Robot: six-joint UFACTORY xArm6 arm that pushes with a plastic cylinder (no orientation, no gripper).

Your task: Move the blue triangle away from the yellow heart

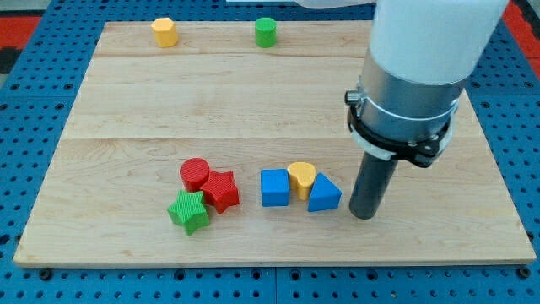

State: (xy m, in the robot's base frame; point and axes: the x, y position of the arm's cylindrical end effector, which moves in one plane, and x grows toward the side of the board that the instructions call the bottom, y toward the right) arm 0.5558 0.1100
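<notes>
The blue triangle (324, 194) lies on the wooden board (126, 110) near the view's bottom, right of centre. It touches the yellow heart (300, 177) on its left. A blue cube (274, 187) touches the heart's other side. My tip (363, 215) is on the board just to the right of the blue triangle, with a small gap between them. The rod hangs from the big white and grey arm at the view's top right.
A red cylinder (195, 174), a red star (221, 191) and a green star (188, 211) cluster at the bottom left. A yellow block (164, 32) and a green cylinder (266, 32) stand near the board's top edge.
</notes>
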